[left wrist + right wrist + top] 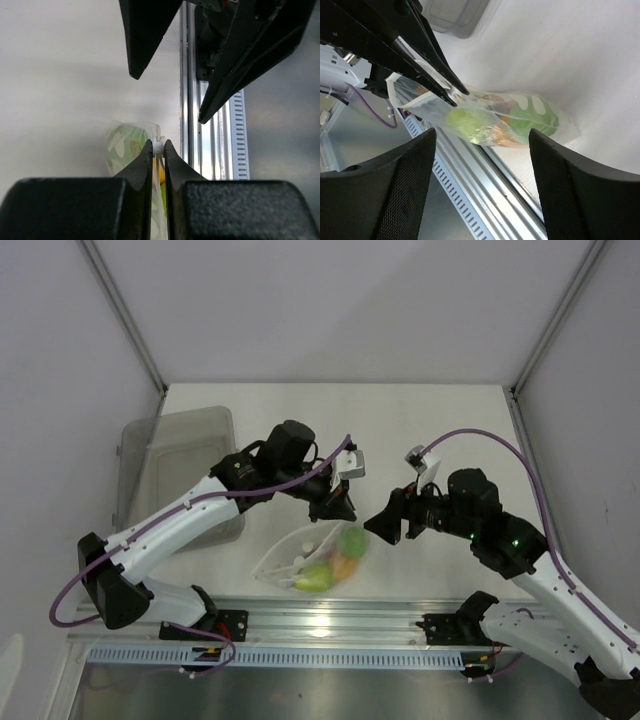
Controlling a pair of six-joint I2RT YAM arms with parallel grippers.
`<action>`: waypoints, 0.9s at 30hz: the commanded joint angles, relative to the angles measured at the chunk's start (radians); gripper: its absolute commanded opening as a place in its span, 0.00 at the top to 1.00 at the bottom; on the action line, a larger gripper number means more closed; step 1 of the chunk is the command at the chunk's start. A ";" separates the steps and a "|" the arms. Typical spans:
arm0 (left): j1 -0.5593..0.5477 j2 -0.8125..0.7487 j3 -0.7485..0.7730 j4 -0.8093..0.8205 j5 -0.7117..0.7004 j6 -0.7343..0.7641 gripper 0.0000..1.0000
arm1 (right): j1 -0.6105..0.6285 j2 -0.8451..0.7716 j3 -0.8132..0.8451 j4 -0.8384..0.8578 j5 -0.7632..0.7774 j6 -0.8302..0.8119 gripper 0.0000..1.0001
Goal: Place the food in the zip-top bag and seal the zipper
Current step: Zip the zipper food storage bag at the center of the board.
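Note:
The zip-top bag (300,562) hangs in the air near the table's front edge, with a round green fruit (352,540), a yellow-green pear (315,578) and an orange piece (343,565) inside. My left gripper (335,508) is shut on the bag's mouth edge, pinching the white zipper strip (158,146). In the right wrist view the bag (485,117) stretches from the left gripper's fingers (435,60) toward the green fruit (535,117). My right gripper (385,525) stands open just right of the bag, its jaws wide apart and holding nothing (482,132).
A translucent grey bin (175,455) stands at the left of the table. An aluminium rail (330,620) runs along the near edge, right under the bag. White walls close in the back and the sides.

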 commanded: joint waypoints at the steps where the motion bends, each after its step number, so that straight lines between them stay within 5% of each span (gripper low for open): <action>1: 0.007 -0.003 0.026 -0.019 0.085 0.038 0.99 | -0.023 -0.008 0.042 -0.026 -0.061 -0.069 0.23; 12: 0.028 -0.037 -0.021 -0.050 0.143 0.058 0.99 | -0.141 0.059 0.060 -0.033 -0.358 -0.180 0.32; 17: 0.033 -0.043 -0.023 -0.051 0.161 0.058 0.99 | -0.141 0.067 0.054 0.003 -0.430 -0.212 0.33; 27: 0.033 -0.023 0.014 -0.050 0.188 0.034 0.99 | -0.139 0.101 0.072 0.008 -0.501 -0.278 0.49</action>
